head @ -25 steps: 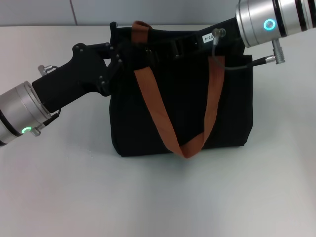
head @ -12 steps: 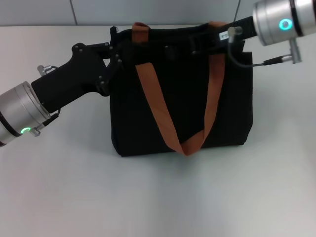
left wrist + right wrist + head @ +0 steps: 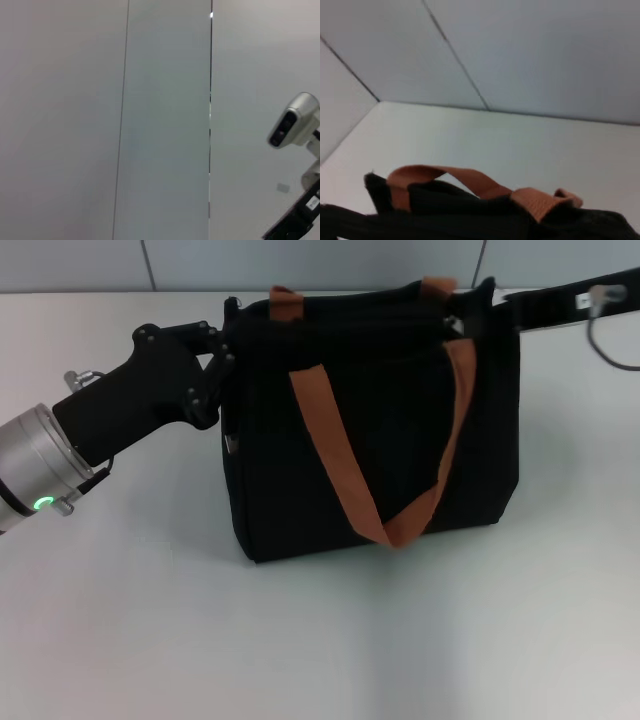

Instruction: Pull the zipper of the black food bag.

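Bag: black food bag point(image 3: 370, 430) sits upright on the white bench point(image 3: 300, 640), orange straps point(image 3: 340, 465) hanging down its front side.
Left hand: left hand point(image 3: 226, 345) is pressed up against the bag's top left corner, looks like it's pinning that end. Can't tell if it's actually clamped on fabric, black on black.
Right hand: right hand point(image 3: 478, 308) is at the bag's top right corner, right on the zip line. Grip isn't readable either.
Zipper: honestly can't pick out the silver pull anywhere along the bag's top edge.
Progress: my guess is the pull is at or near the end of its run at the right corner, so mostly done. Only letting go and backing both arms away from the bag is left.
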